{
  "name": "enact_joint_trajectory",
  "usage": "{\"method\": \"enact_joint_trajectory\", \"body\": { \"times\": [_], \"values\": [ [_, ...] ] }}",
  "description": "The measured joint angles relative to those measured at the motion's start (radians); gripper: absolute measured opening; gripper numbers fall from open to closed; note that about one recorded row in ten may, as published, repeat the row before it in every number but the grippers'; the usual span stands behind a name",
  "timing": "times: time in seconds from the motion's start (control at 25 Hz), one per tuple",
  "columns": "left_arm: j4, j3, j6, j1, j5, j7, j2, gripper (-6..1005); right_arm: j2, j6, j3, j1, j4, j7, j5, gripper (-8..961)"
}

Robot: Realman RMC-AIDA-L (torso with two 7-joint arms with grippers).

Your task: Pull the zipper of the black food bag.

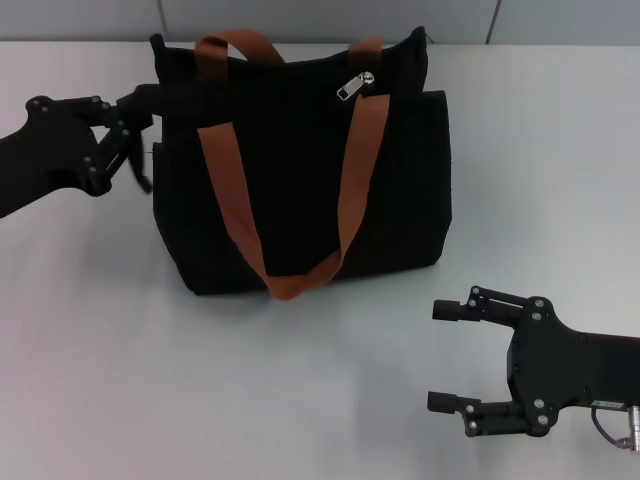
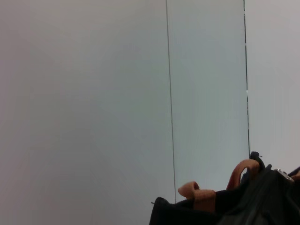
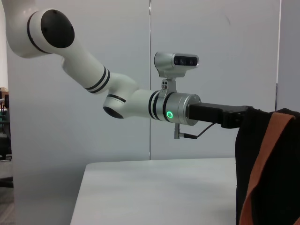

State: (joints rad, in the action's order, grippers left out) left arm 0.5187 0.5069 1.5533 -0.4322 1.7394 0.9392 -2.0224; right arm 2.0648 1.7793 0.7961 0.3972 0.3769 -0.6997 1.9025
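The bag stands upright on the table, its long axis across the head view. The zipper sits on the top track toward the right end, tab slanting down-left, so the pull looks barely begun, if at all. The left gripper seems clamped on the bag's upper left corner, though dark on dark hides the contact. The right gripper hangs wide open and empty, well short of the bag
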Motion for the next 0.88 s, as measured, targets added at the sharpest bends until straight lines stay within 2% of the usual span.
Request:
{"method": "enact_joint_trajectory", "body": {
  "times": [0.16, 0.44, 0.52, 0.56, 0.64, 0.72, 0.8, 0.84, 0.88],
  "values": [
    [0.003, -0.004, -0.003, 0.000, -0.002, 0.021, 0.000, 40, 0.000, 0.000, 0.000, 0.000, -0.001, -0.001, 0.000, 827],
    [0.010, -0.001, -0.003, 0.000, -0.002, 0.040, 0.005, 242, 0.000, -0.003, 0.000, 0.001, 0.001, -0.002, 0.000, 827],
    [0.011, 0.001, -0.002, 0.000, -0.002, 0.043, 0.006, 449, 0.000, -0.011, 0.000, 0.002, 0.000, -0.002, 0.000, 827],
    [0.013, 0.003, 0.001, 0.000, -0.001, 0.069, 0.014, 495, 0.000, -0.015, 0.000, 0.003, 0.000, -0.002, 0.000, 827],
    [0.016, 0.003, 0.001, 0.001, 0.000, 0.077, 0.017, 588, 0.001, -0.026, 0.000, 0.004, -0.001, -0.003, 0.000, 827],
    [0.032, 0.003, 0.012, 0.007, 0.003, 0.126, 0.031, 680, 0.002, -0.034, 0.000, 0.004, -0.001, -0.003, 0.000, 826],
    [0.054, 0.003, 0.046, 0.013, 0.007, 0.214, 0.055, 704, 0.002, -0.036, 0.000, 0.005, -0.001, -0.003, 0.000, 826],
    [0.062, 0.000, 0.101, 0.015, 0.009, 0.302, 0.085, 717, 0.002, -0.038, 0.000, 0.005, -0.001, -0.004, 0.000, 826],
    [0.062, 0.000, 0.101, 0.015, 0.009, 0.302, 0.085, 729, 0.002, -0.038, 0.000, 0.005, -0.001, -0.004, 0.000, 826]
  ]
}}
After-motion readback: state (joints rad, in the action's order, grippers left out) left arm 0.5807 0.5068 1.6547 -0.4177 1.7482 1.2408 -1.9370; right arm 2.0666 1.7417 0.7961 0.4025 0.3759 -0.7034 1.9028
